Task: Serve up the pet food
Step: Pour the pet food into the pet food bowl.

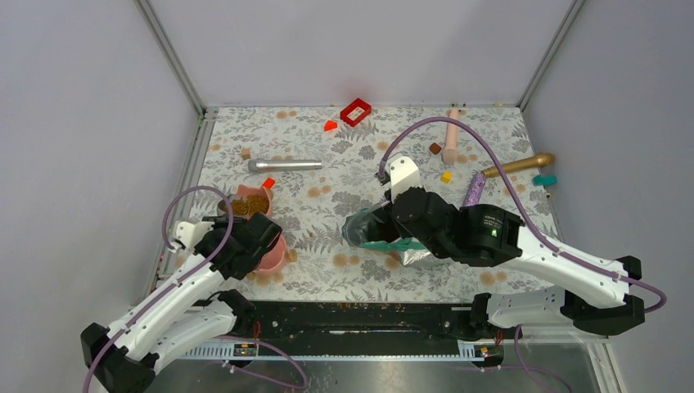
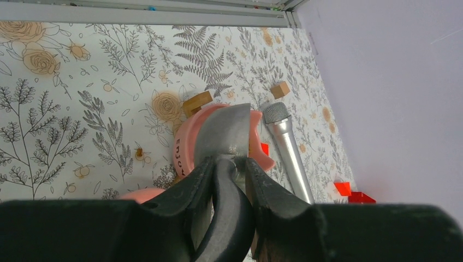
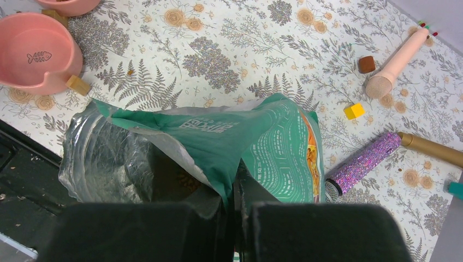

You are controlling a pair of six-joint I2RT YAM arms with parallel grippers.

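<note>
My right gripper (image 3: 235, 173) is shut on the wall of the teal-green and white pouch (image 3: 273, 142), which hangs open above the table; it also shows in the top view (image 1: 372, 229). Brown kibble (image 3: 188, 183) shows deep inside the pouch. My left gripper (image 2: 229, 162) is shut on the grey handle of a metal scoop (image 2: 224, 131), held over a pink bowl (image 2: 183, 147). In the top view that far pink bowl (image 1: 254, 201) holds kibble. A second pink bowl (image 3: 33, 54) with a fish print is empty. My left gripper (image 1: 245, 237) sits between the two bowls.
A silver microphone (image 2: 286, 147) lies beside the bowl. A pink microphone (image 3: 393, 63), a purple glitter microphone (image 3: 363, 162) and a gold one (image 3: 431, 148) lie right of the pouch. Small wooden, yellow (image 3: 354, 111) and red (image 1: 355, 110) blocks are scattered about.
</note>
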